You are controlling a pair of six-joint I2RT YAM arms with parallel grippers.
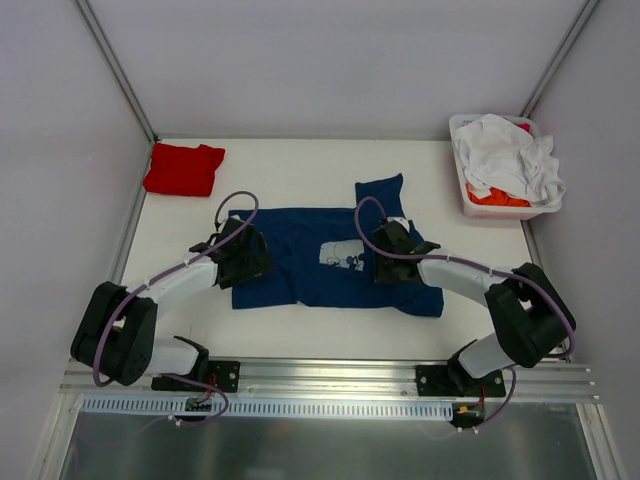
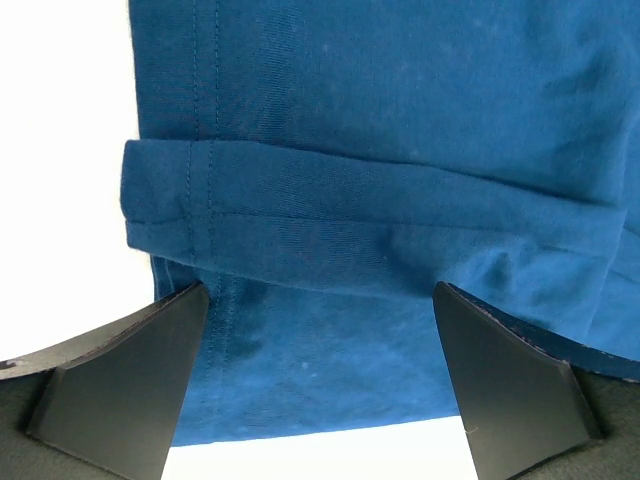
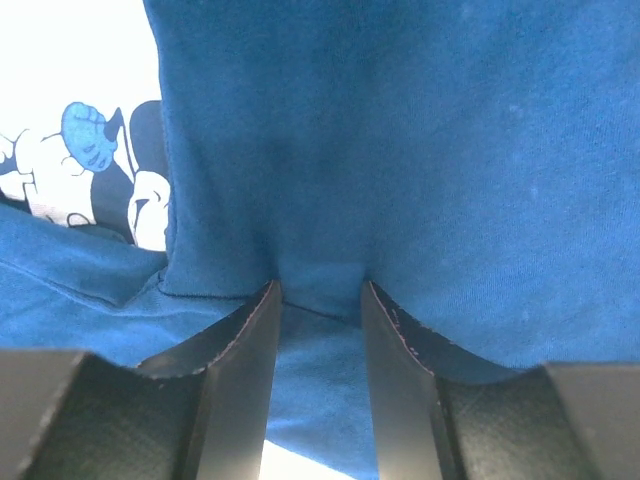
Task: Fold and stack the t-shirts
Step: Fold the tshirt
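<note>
Navy t-shirt (image 1: 300,270) lies spread across the middle of the table (image 1: 300,170), print side up, with both arms down on it. Red t-shirt (image 1: 183,168) sits folded in the far left corner, and the white basket (image 1: 461,180) at the far right holds a white tee (image 1: 505,155) heaped over an orange one (image 1: 495,198).

Left gripper (image 2: 320,292) hovers low over the shirt's left side with its jaws spread wide, holding nothing. A doubled-over band of hem runs straight across the gap between them. Right gripper (image 3: 318,288) has its jaws drawn close, with the edge of a blue flap right at the tips. That flap lies over part of the cartoon-mouse print (image 3: 90,170). Whether the cloth is actually pinched or only lying between the jaws, I can't tell.

Now the risks. If the right side has only a thin lip of fabric, the flap could slip free on any lift and slump into a crooked fold. If it has caught two layers, the whole body could drag along and skew the shirt on the table. On the left, a close at this spot could grab the rolled hem plus the layer beneath, bunching it. One arm pulling while the other has no hold would likely twist the shirt out of square.
</note>
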